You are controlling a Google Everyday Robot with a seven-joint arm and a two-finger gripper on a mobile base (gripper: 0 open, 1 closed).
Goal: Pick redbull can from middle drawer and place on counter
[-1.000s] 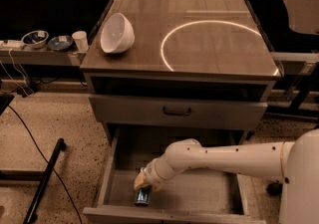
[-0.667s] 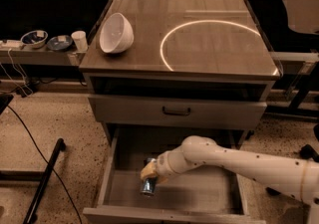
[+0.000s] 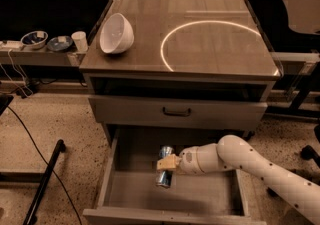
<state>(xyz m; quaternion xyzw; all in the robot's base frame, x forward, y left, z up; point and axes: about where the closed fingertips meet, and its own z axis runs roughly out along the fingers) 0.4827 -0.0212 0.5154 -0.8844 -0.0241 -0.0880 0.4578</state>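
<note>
Right now the jaws sit low inside the open drawer point(image 3: 200, 195), toward its left-ctr, closed across the mid-section of the can point(image 3: 163, 178). The can is blue-and-silver and slim, held roughly upright. One silver end pokes out above the jaws and the other end shows below them. A dark shadow lies on the drawer bottom just below the can, so it looks held slightly off the wood, tho contact can't be ruled out.

The white arm point(image 3: 240, 158) runs off to the right of the jaws and out over the drawer's right side toward the lower-right corner.

Directly above the jaws is a shut drawer front w/ a black handle point(image 3: 177, 112), then an open gap under the top. Higher still is the counter point(image 3: 215, 44), dark wood-grain, w/ a bright white circle line point(image 3: 162, 51) on it. A white bowl point(image 3: 116, 33) rests tipped on its side at the counter's left edge, well above and a bit left of the jaws, just beside the circle but apart from it.

Far up-left of the jaws, a side shelf holds two small bowls point(image 3: 34, 39) and a white cup point(image 3: 79, 40). Left of the jaws at floor level, a black bar point(image 3: 45, 181) and a cable cross the speckled floor.
</note>
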